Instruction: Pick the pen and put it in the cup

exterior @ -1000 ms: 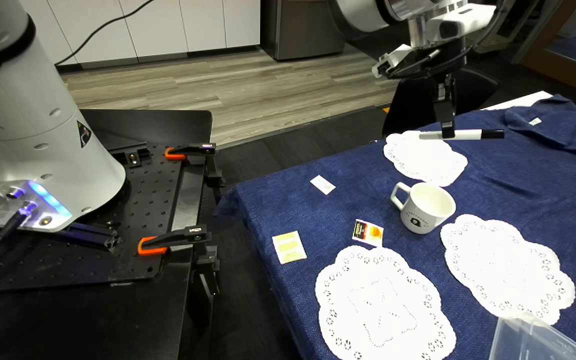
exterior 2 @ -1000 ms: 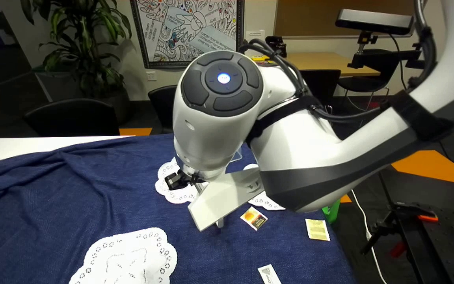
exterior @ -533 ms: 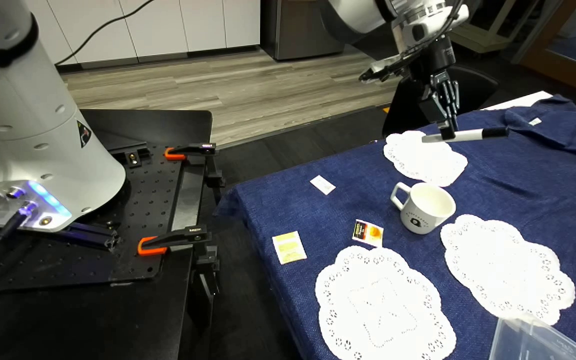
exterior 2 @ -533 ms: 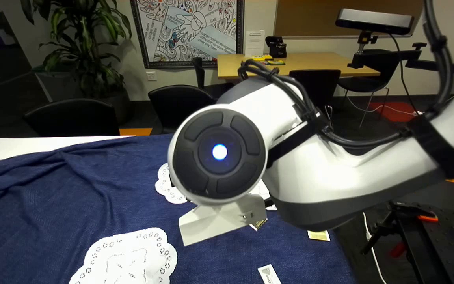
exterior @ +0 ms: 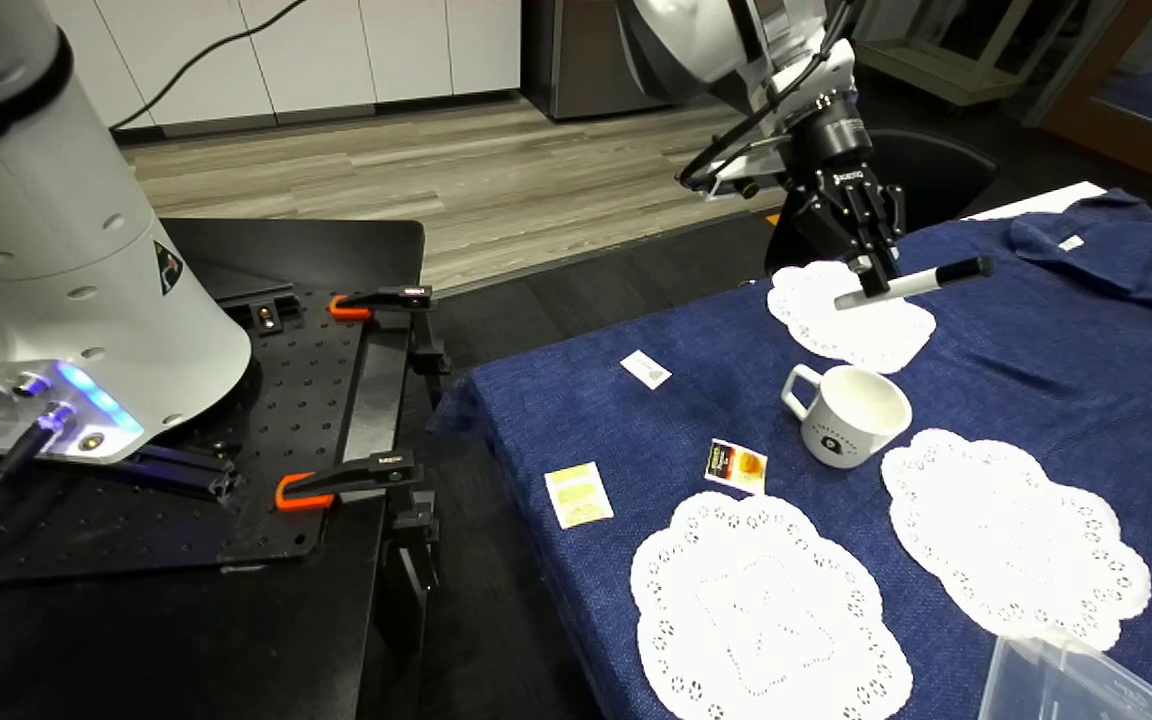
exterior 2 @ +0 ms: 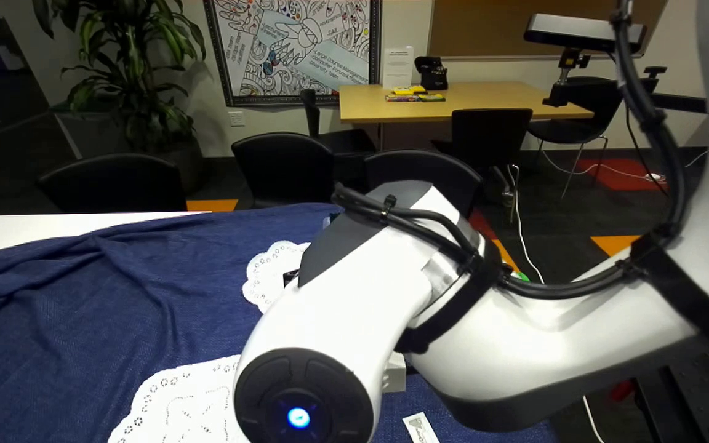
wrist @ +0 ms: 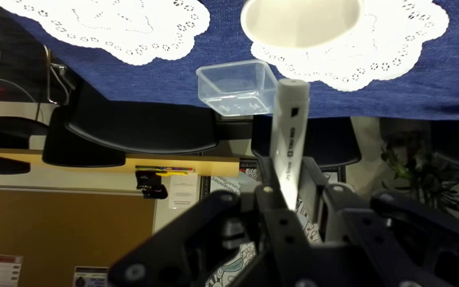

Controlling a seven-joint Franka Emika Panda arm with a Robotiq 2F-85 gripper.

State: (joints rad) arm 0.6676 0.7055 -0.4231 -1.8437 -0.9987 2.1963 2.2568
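The jaws are clamped on the white pen, nearer its bare end, and hold it up off the counter. In an exterior view the pen sits at a slight tilt, its black cap pointing between two and three o'clock. It is outside the white cup, which stands upright on a blue cloth at about seven o'clock from the pen, handle towards ten. Around the cup, a lace doily lies at twelve o'clock, another doily at four, another doily at seven, and a small orange-and-black packet at eight. In the wrist view the pen's white end points towards twelve o'clock, apart from the cup's rim, with a clear plastic box at nine. In an exterior view the arm hides the cup.
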